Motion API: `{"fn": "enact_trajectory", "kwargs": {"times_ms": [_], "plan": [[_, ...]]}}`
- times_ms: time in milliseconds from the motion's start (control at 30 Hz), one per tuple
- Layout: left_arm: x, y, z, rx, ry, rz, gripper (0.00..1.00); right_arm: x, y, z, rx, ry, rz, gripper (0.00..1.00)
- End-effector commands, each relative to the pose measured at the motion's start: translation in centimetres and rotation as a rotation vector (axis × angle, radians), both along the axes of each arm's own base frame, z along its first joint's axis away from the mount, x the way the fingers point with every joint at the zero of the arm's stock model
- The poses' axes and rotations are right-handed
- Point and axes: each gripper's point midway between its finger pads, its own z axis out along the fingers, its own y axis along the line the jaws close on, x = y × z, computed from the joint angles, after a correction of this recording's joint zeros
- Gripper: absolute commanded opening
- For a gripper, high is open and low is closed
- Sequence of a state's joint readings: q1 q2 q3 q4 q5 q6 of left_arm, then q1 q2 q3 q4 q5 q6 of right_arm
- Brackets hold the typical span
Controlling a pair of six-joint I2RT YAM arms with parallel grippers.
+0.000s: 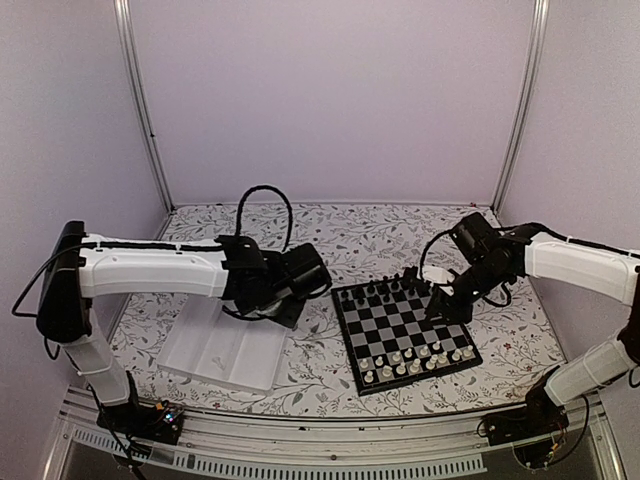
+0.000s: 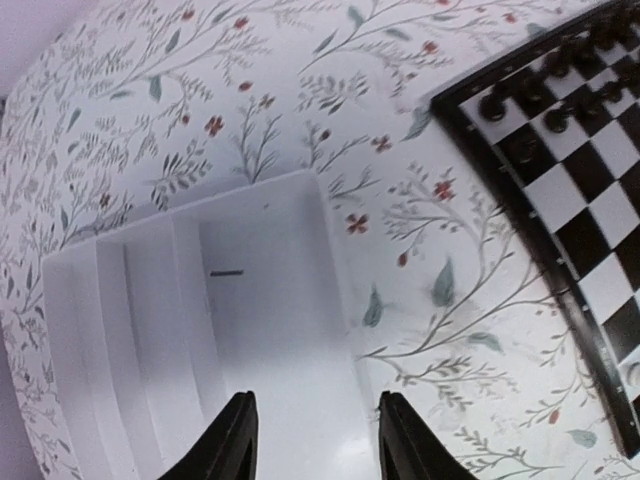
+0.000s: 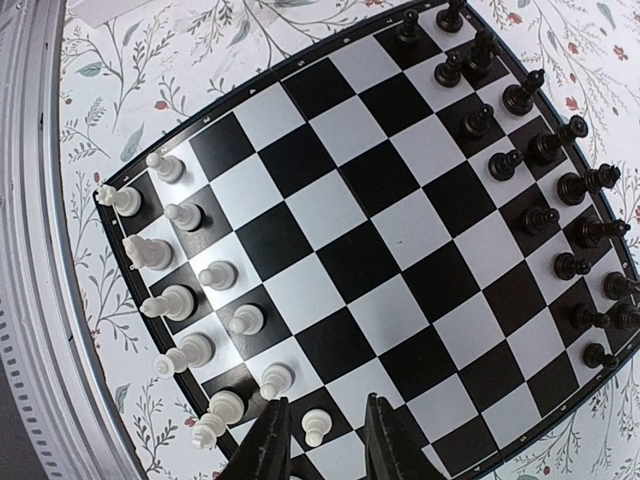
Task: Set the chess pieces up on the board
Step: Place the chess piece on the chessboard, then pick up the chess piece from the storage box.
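Note:
The board [image 1: 400, 325] lies right of centre, and its corner shows in the left wrist view [image 2: 590, 220]. Cream-white chess pieces [image 3: 180, 300] fill its near rows and black ones [image 3: 540, 150] its far rows. My right gripper [image 3: 318, 440] hangs over the board's right side [image 1: 440, 308]. It is open, with a white pawn [image 3: 316, 428] standing free on its square below the fingers. My left gripper [image 2: 315, 425] is open and holds nothing. It hovers left of the board [image 1: 310, 278], above the edge of the white tray [image 2: 250, 330].
The white compartment tray [image 1: 225, 350] sits on the flowered cloth at the left, and a white piece or two show in it. A metal rail [image 1: 330, 440] runs along the table's near edge. Purple walls close off the back and both sides.

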State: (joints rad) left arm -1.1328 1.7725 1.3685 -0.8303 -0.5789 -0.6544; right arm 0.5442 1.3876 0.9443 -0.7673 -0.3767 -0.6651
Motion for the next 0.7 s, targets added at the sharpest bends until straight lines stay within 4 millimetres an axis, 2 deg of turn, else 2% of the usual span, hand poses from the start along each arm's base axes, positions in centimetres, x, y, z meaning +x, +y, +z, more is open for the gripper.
{"fn": "enact_trajectory", "kwargs": {"times_ms": [0,67,200,400,667], "plan": [[-3.1,8.1,-2.0,0.027,0.213,0.209,0.41,0.4,0.7,1.7,0.068,-0.011,-0.014,0.28],[-4.3,10.0,-2.7,-0.012,0.281,0.251,0.38,0.9,0.5,1.7,0.07,-0.015,-0.032,0.28],[-6.0,12.2,-3.1,-0.085,0.353,0.321,0.33,1.9,-0.2,1.7,0.077,-0.02,-0.058,0.28],[-7.5,15.6,-5.3,-0.033,0.454,0.396,0.38,2.0,0.0,1.4,0.088,-0.002,-0.052,0.28],[-6.7,16.2,-7.1,-0.024,0.507,0.37,0.37,1.6,-0.1,1.2,0.094,0.009,-0.06,0.28]]}}
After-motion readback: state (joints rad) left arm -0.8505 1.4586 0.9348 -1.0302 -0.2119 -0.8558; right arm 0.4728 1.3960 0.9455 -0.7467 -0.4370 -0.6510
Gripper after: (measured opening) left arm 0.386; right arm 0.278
